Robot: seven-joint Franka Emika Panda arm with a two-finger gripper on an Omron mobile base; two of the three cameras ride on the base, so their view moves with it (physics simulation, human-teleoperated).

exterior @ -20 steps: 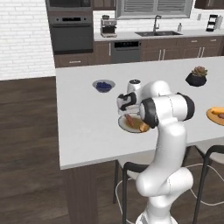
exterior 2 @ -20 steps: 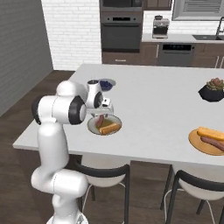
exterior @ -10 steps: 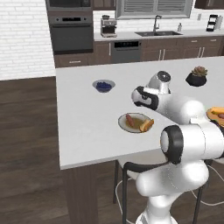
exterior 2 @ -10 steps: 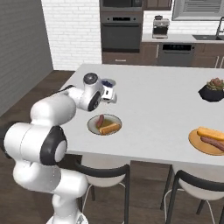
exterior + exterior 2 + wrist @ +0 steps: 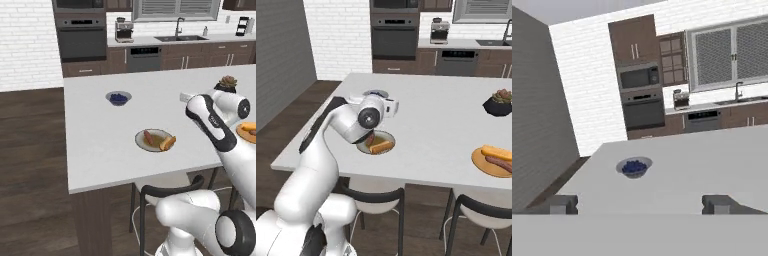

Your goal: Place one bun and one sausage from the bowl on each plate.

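We see tool (image 5: 640, 204) apart, empty, raised over bench (image 5: 100, 130). Grey plate (image 5: 155, 140) has bun (image 5: 168, 143) plus sausage (image 5: 149, 137); wood plate (image 5: 495, 161) too. We judge task done.

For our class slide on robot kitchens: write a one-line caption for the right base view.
White arm raised over the counter, open gripper empty, above a plate with bun and sausage; a second filled plate at right.

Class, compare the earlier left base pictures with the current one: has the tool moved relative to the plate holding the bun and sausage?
Yes. The tool was directly over the grey-rimmed plate; it now sits up and to the plate's right, jaws open, nearer the potted plant.
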